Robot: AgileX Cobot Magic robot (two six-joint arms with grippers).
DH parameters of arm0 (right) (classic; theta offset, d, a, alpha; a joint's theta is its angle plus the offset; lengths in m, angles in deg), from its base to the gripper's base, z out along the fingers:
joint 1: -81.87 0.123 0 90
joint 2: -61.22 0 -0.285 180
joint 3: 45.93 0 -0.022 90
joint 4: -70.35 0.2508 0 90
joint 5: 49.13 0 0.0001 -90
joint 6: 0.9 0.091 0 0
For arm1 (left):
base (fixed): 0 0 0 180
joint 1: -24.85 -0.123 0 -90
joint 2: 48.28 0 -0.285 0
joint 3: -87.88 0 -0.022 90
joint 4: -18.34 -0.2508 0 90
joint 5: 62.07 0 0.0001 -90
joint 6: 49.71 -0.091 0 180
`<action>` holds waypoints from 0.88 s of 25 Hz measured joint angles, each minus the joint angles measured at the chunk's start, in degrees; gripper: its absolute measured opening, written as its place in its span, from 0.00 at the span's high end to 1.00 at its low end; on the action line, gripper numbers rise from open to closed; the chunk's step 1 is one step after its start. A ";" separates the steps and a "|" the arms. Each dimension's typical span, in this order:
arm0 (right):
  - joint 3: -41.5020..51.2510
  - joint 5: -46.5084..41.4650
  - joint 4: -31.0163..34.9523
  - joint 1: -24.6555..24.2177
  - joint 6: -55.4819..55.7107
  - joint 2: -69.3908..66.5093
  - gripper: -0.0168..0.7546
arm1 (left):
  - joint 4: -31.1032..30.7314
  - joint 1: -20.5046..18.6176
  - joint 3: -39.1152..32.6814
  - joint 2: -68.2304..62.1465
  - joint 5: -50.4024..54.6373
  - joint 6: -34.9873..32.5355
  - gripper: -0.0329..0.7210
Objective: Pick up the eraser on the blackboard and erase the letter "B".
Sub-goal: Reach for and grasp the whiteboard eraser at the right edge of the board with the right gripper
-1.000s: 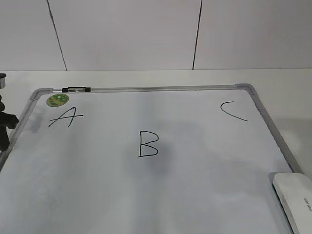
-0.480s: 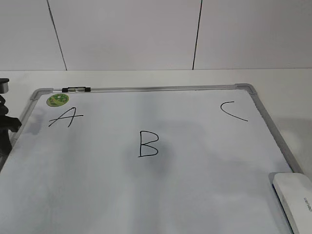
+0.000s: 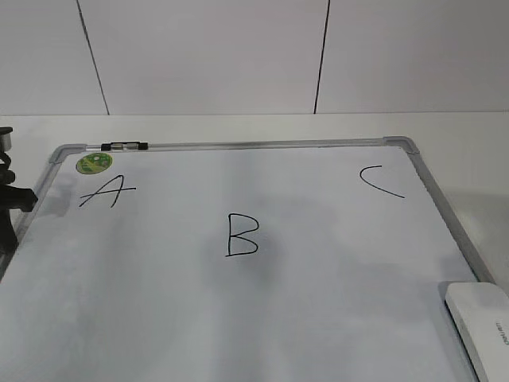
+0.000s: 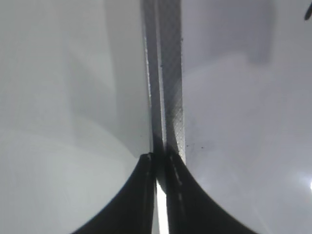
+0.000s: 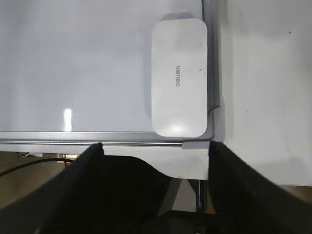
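Observation:
The blackboard (image 3: 334,263), a white dry-erase board in a silver frame, lies flat. The letter "B" (image 3: 241,235) is drawn in black at its middle. The white eraser (image 3: 481,326) lies on the board's near right corner, partly cut off by the image edge. In the right wrist view the eraser (image 5: 179,78) lies just beyond my right gripper (image 5: 156,145), which is wide open, empty, and back from the board's near frame. My left gripper (image 4: 158,158) is shut and empty over the board's left frame (image 4: 165,87). It shows at the far left in the exterior view (image 3: 9,215).
A slanted "A" (image 3: 107,192) and a round green sticker (image 3: 94,163) are at the far left of the board. A "C" (image 3: 380,181) is at the far right. A small black-and-clear clip (image 3: 125,146) sits on the top frame. A white wall rises behind the table.
The left arm has shifted slightly at the left edge of the exterior view. The board, letters and eraser have not moved.

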 joint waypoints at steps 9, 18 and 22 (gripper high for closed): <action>0.00 0.34 2.18 0.00 0.27 -10.36 0.11 | 0.93 0.00 0.00 0.00 0.00 0.00 0.93; 0.41 4.46 -1.04 0.00 0.35 -18.47 0.11 | 1.25 0.00 0.00 0.00 0.08 0.00 0.93; 4.49 10.95 -1.04 0.00 0.35 -19.87 0.11 | 1.38 0.00 0.00 0.00 0.08 0.00 0.93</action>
